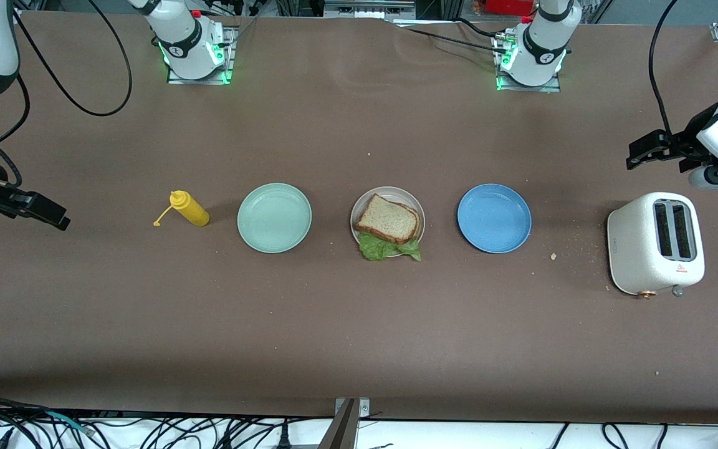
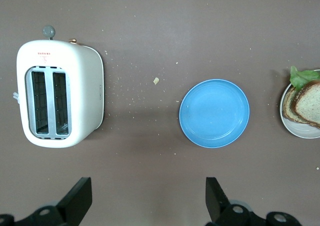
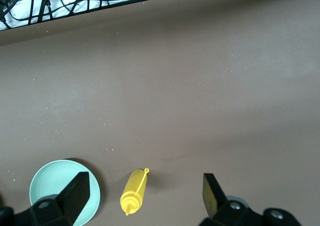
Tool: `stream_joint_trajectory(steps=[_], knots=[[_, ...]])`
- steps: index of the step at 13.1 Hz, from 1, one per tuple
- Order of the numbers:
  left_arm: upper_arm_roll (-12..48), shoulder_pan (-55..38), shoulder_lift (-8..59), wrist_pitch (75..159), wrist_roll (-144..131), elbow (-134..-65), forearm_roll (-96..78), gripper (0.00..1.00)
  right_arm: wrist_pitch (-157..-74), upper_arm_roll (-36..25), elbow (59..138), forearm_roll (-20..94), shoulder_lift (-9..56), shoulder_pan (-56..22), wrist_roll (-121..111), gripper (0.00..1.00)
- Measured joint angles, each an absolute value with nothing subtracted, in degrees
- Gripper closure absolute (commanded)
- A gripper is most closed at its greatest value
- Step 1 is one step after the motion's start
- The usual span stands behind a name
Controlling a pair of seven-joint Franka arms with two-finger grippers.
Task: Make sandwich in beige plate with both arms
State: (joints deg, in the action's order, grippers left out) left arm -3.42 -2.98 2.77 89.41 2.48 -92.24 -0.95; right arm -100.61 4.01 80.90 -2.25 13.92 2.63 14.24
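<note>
The sandwich sits assembled in the beige plate at the middle of the table; 2 toasted bread slices are stacked, the top one lying slightly askew, and the green lettuce leaf pokes out between them and overhangs the plate's rim on the side nearer the front camera; in the left wrist view the 2 slices show one over the other. The mint-green plate lies beside the beige plate toward the right arm's end of the table, and the blue plate lies beside it toward the left arm's end; neither touches it, and both hold nothing. The yellow squeeze bottle stands upright just beside the mint-green plate, its cap tethered and off the nozzle. The white toaster stands toward the left arm's end, its 2 slots showing no bread; crumbs are scattered on the table between it and the blue plate. The left gripper hangs over the table near the toaster, fingers spread wide and holding nothing; the right gripper hangs over the table near the squeeze bottle, fingers likewise spread and holding nothing.
</note>
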Motion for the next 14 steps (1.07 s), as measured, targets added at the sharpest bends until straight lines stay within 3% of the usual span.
stream_joint_trajectory(steps=[14], knots=[[-3.42, -2.98, 2.77, 89.77, 2.48, -92.24, -0.95, 0.00, -99.19, 4.98, 80.86, -2.61, 13.84, 2.00, 10.93, 0.00]])
